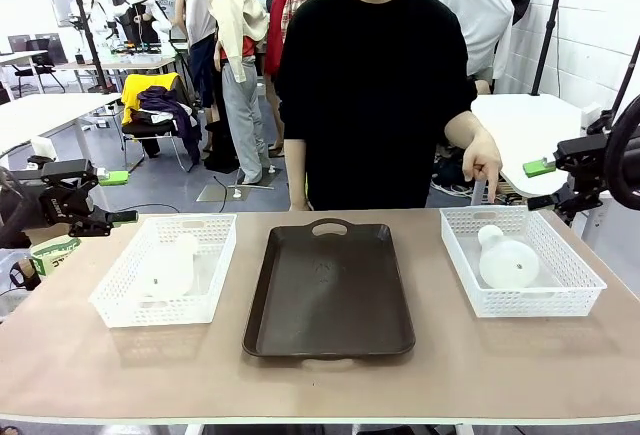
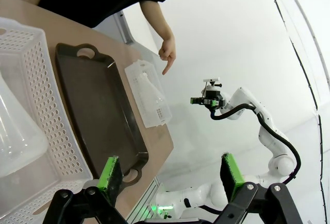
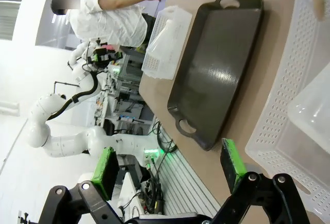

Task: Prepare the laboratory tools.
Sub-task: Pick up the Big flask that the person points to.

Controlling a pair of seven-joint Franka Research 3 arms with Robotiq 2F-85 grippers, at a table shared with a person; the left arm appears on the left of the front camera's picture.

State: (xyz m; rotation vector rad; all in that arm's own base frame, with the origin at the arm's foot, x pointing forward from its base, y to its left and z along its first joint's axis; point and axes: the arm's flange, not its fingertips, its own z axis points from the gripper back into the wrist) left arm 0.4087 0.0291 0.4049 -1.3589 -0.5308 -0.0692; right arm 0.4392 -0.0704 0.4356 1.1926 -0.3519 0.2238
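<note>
Two frosted-white flasks lie on their sides, one in each white mesh basket. The left flask (image 1: 168, 267) (image 2: 15, 136) is in the left basket (image 1: 108, 305) (image 2: 51, 126), and the right flask (image 1: 505, 258) (image 3: 314, 105) (image 2: 152, 92) is in the right basket (image 1: 590, 280) (image 3: 289, 74). My left gripper (image 1: 112, 198) (image 2: 171, 177) hovers open beyond the table's left edge, holding nothing. Off the right edge, level with the right basket's far corner, my right gripper (image 1: 540, 184) (image 3: 169, 170) also stands open with nothing between its fingers. The person's hand (image 1: 485, 170) (image 2: 167, 54) points down at the right basket.
A dark brown tray (image 1: 330, 290) (image 2: 98, 110) (image 3: 216, 64) with handle cut-outs lies bare in the middle of the table between the baskets. The person stands at the far edge behind it. Bare tabletop runs along the near edge.
</note>
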